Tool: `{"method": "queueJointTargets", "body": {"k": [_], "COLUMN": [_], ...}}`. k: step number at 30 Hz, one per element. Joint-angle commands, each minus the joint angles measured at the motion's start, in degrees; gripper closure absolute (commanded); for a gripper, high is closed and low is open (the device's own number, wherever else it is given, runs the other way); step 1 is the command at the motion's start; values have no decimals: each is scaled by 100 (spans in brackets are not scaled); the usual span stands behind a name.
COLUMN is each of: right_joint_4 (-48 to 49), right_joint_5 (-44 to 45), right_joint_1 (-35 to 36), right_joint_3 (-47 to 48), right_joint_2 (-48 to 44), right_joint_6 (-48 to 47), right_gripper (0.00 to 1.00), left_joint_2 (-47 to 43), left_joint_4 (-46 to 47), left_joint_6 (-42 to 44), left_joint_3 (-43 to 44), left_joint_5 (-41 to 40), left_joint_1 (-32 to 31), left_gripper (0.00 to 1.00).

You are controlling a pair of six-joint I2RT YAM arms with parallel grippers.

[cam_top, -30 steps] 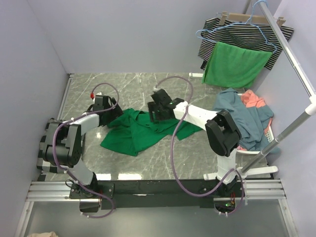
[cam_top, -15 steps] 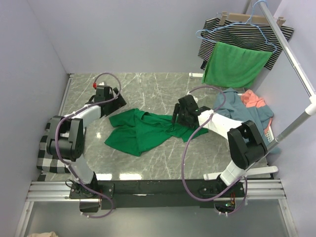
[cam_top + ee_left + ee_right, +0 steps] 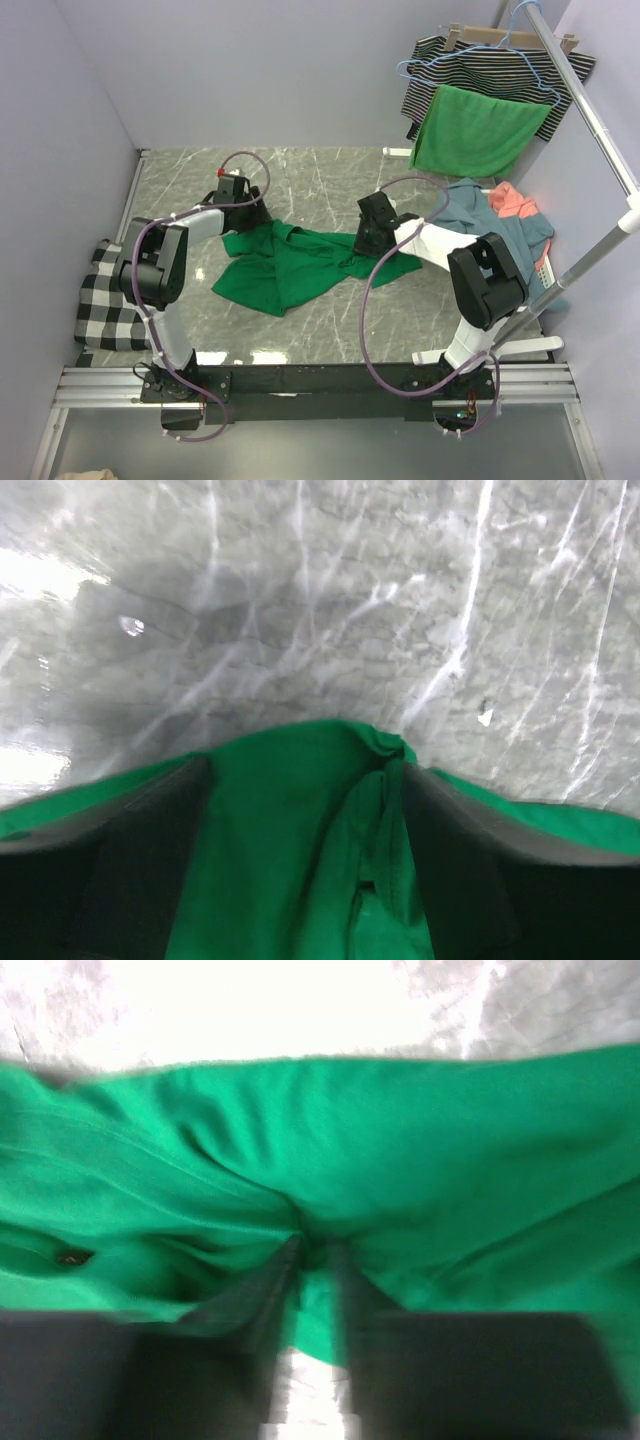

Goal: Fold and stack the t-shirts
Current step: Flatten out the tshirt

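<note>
Pale walls (image 3: 250, 70) enclose the marbled surface (image 3: 300, 175). The left gripper (image 3: 300, 780), spread wide, has reached the green t-shirt (image 3: 290, 270); the right gripper (image 3: 315, 1250) now pinches it.

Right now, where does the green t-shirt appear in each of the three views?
Top external: the green t-shirt lies crumpled mid-table, between the two arms' ends.
Left wrist: the green t-shirt fills the lower half, peaking at centre.
Right wrist: the green t-shirt spans the middle as a wide band.
Shared landmark: the grey marble tabletop beyond the shirt.
</note>
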Motion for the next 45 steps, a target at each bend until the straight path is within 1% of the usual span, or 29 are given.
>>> {"method": "queueJointTargets", "body": {"k": [1,2,3,5,9,17,18,19,20,21,23,24,25,27,28,30,31,32,33,34,35,36,37,38,39,40,42,43,45], "right_joint_4": [290,317,361,423,309,-341,-412,-482,-517,-553,-832,-1043,-1428,-1808,-2166,-2345,-2198,-2031,-1847,-1488,-1354,-1309,-1291,-1309,-1361,-1344,-1213,-1221,-1247], "right_joint_5": [-125,-203,-222,-196,-90,-151,-143,-169,-212,-230,-423,-406,-476,-617,-635,-714,-801,-906,-1046,-1126,-1249,-1389,-1678,-1829,-1952,-1936,-2066,-2398,-2594], "right_joint_1": [-72,-81,-72,-72,-72,-63,-81,-72,-63,-81,-81,-90,-81,-81,-81,-107,-116,-142,-160,-160,-151,-134,-108,-46,50,329,717,1093,1464], "right_joint_3": [338,382,400,461,821,2499,2657,2946,3131,3333,4254,4711,5707,6828,7956,8868,9090,8936,8656,7887,7514,7188,6593,6292,6001,5285,4534,4017,3566], "right_joint_2": [168,150,72,-60,-420,-527,-500,-491,-483,-404,-220,94,271,858,1071,1484,1486,1399,1059,847,644,347,204,99,-129,-288,-719,-798,-957], "right_joint_6": [-73,-117,-291,-476,-819,-1312,-1365,-1409,-1487,-1558,-1803,-1874,-1953,-2147,-2182,-2253,-2253,-2209,-2165,-2130,-2069,-2068,-2068,-2155,-2269,-2383,-2717,-2806,-2956], "right_gripper": [90,100,100,100,100,100,100,100,100,100,100,100,100,100,100,100,100,100,100,100,100,100,100,100,100,100,100,100,100], "left_joint_2": [32,14,-64,-152,-643,-1927,-1998,-2060,-2139,-2174,-2201,-2201,-2201,-2236,-2262,-2367,-2420,-2508,-2552,-2587,-2622,-2631,-2632,-2632,-2632,-2640,-2675,-2693,-2728], "left_joint_4": [54,71,106,150,89,-526,-570,-596,-614,-623,-588,-605,-614,-658,-658,-693,-693,-685,-676,-658,-632,-640,-641,-649,-649,-632,-579,-553,-553], "left_joint_6": [171,153,153,144,179,346,364,373,364,364,312,285,233,171,153,153,162,162,153,153,153,153,127,118,109,74,48,30,13], "left_joint_3": [-100,-144,-197,-320,-399,-22,13,40,40,40,-12,-13,-30,-39,-65,-74,-92,-100,-109,-127,-136,-136,-127,-136,-136,-153,-180,-197,-180], "left_joint_5": [198,190,198,172,181,58,40,32,-3,-56,-126,-162,-223,-328,-329,-503,-539,-601,-627,-645,-645,-637,-636,-636,-619,-610,-601,-593,-593], "left_joint_1": [-44,-52,-61,-61,-70,-70,-70,-70,-70,-70,-61,-61,-61,-61,-61,-52,-35,-26,-17,9,18,35,53,62,71,79,80,88,97], "left_gripper": [48,60,82,99,99,99,94,86,76,77,76,75,76,77,76,73,73,74,73,71,70,70,70,71,75,76,76,76,76]}}
